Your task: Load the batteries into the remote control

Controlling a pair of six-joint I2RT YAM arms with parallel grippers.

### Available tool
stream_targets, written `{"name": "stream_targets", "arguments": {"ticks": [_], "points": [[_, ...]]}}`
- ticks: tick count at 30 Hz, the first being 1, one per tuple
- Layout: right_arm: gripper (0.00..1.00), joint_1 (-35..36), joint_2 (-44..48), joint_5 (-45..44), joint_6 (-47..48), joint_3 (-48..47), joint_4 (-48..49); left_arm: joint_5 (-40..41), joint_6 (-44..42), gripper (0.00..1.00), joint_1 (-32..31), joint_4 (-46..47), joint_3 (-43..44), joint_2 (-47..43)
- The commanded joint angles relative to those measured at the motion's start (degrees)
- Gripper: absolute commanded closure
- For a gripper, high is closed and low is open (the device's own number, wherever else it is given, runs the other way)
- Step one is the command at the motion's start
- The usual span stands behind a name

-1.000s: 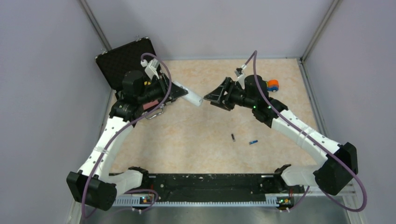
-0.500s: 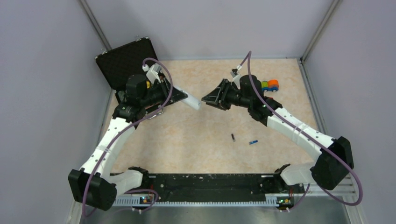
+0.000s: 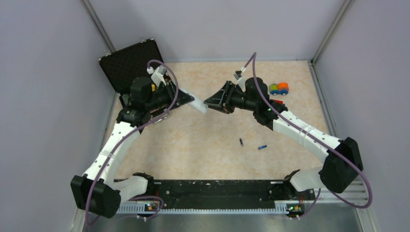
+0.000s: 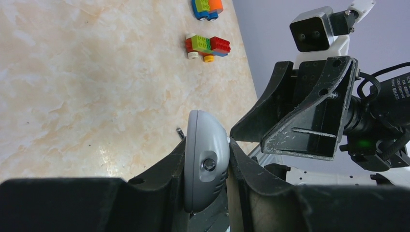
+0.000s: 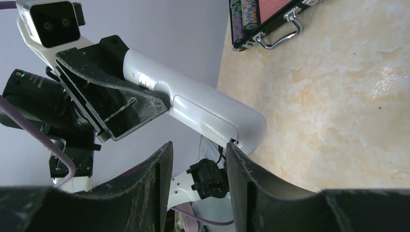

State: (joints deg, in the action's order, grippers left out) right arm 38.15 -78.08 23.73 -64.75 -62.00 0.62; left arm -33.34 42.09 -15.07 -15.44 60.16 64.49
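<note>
- Left hand (image 4: 208, 150): scuffed black fingers clamped on the remote control (image 4: 206, 164), a smooth white plastic bar with a rounded end, held clear of the counter (image 3: 203, 145).
- Right hand (image 5: 197, 150): fingers parted, clasping nothing; the remote control's rounded end lies just beyond its fingertips.
- Black battery (image 3: 241, 142) and blue battery (image 3: 262, 147): slim cylinders lying on the beige marbled counter, well apart from both hands, toward the right arm's base.

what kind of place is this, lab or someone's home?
Likely a lab test cell: plain grey walls box in a table, two arms sit on a rail, and toy block cars look staged.
</note>
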Motion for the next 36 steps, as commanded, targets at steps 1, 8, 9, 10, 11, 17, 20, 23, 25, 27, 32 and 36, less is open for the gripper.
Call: {"name": "stream_targets", "arguments": {"ticks": [1, 8, 9, 10, 11, 17, 20, 23, 25, 27, 32, 36], "points": [[0.55, 0.8, -0.1, -0.1, -0.3, -1.2, 1.8, 0.0, 0.4, 1.0, -0.2, 4.1, -0.6, -1.4], [0.55, 0.9, -0.3, -0.2, -0.6, -0.6, 2.7, -0.5, 0.7, 1.0, -0.2, 4.6, -0.7, -1.2], [0.55, 0.9, -0.3, -0.2, -0.6, -0.6, 2.6, -0.6, 0.9, 1.0, -0.2, 4.8, -0.7, -1.2], [0.55, 0.9, -0.4, -0.3, -0.6, -0.5, 2.4, -0.5, 0.9, 1.0, -0.2, 5.3, -0.9, -1.3], [0.55, 0.9, -0.4, -0.3, -0.6, -0.4, 2.4, -0.5, 1.1, 1.0, -0.2, 5.6, -1.1, -1.4], [0.53, 1.0, -0.1, -1.2, -0.7, 0.5, 2.0, -0.3, 1.4, 1.0, -0.2, 6.0, -1.2, -1.5], [0.53, 1.0, -0.2, -1.3, -0.8, 0.7, 2.1, -0.3, 1.5, 1.0, -0.2, 6.1, -1.2, -1.5], [0.53, 1.0, -0.2, -1.6, -0.8, 0.8, 1.8, -0.3, 1.5, 1.0, -0.2, 6.1, -1.2, -1.5], [0.53, 1.0, 0.0, -2.0, -0.7, 0.9, 1.6, -0.3, 1.6, 1.0, -0.2, 6.2, -1.2, -1.4], [0.53, 1.0, 0.0, -2.2, -0.5, 0.8, 1.5, -0.3, 1.6, 1.0, -0.2, 6.4, -1.1, -1.3], [0.53, 1.0, -0.7, -1.3, -1.3, 1.0, 3.0, -1.2, 2.3, 1.0, -0.3, 7.1, -1.4, -1.3], [0.53, 1.1, -1.0, -0.8, -2.3, 1.3, 4.4, -1.4, 2.9, 1.0, -0.4, 7.9, -1.6, -1.4]]}}
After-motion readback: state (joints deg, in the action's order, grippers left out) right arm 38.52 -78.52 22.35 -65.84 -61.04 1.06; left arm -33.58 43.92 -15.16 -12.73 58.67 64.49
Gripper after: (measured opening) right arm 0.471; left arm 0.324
